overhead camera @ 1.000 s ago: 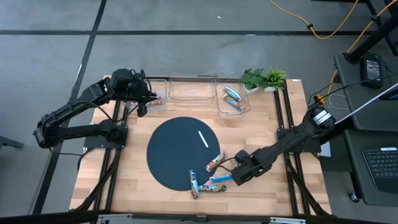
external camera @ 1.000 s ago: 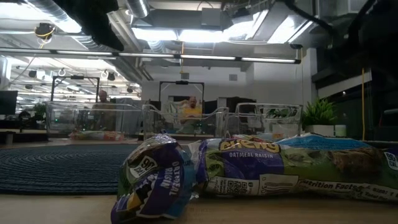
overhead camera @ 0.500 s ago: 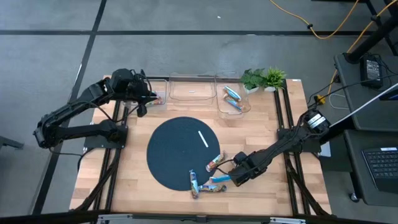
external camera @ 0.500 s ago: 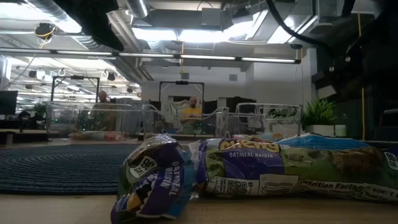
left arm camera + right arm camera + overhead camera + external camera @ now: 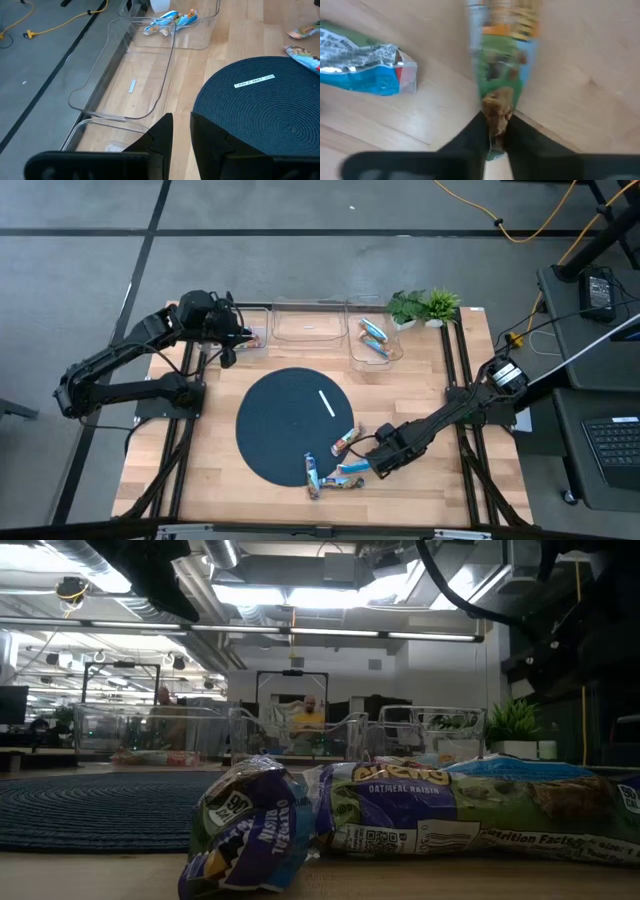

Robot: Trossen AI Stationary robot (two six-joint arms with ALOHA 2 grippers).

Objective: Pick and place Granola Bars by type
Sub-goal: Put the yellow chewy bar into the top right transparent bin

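Right gripper point(image 5: 495, 131) low at the near edge of the surface point(image 5: 420, 395), fingers clamped on the end of a green-and-orange granola bar point(image 5: 504, 65) lying on the wood. A blue bar point(image 5: 362, 70) lies just beside it. Left gripper point(image 5: 181, 131) hovers by the clear bins point(image 5: 125, 75) at the far edge, fingers nearly together, holding nothing. Two bars point(image 5: 372, 338) lie in the right-hand bin.
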